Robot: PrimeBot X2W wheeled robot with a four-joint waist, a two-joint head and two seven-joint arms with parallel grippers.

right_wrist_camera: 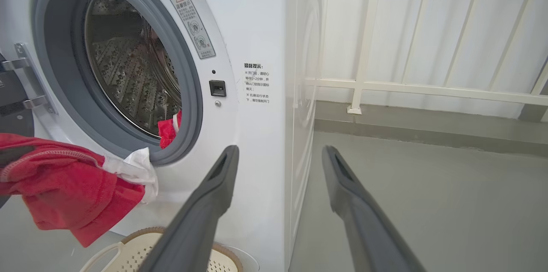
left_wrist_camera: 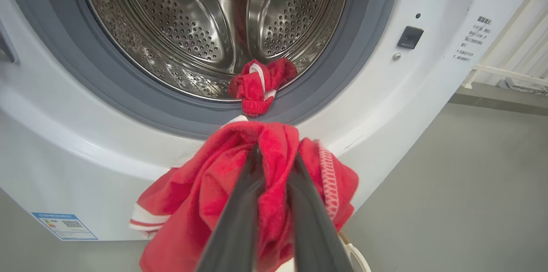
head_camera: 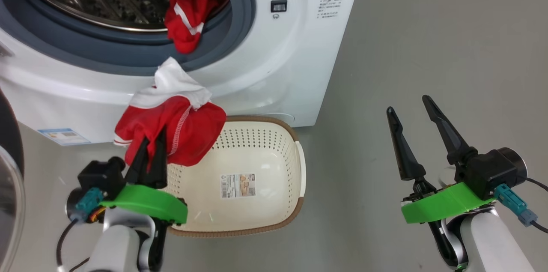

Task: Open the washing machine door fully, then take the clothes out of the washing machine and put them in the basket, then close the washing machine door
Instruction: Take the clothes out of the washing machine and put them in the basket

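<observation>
Clothes: bright red soft garment [head_camera: 197,126], white trim, centre-left, clamped in left pincer [head_camera: 153,139].
Below: cream perforated plastic basket [head_camera: 261,143].
Right pincer [head_camera: 407,106]: apart, lower right.

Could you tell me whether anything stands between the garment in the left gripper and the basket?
Nothing visible does. The left gripper holds the red garment over the left side of the basket, which lies open beneath it, holding only its sticker.

Tips of left gripper [head_camera: 153,143] sunk in red garment [head_camera: 192,126]; contact unseen. Beyond the fingers, one corner of basket [head_camera: 257,139] is under cloth. Left of gripper, washing machine door [head_camera: 9,135] cut by frame edge. Print on sticker [head_camera: 238,185] illegible, possibly product text.
</observation>
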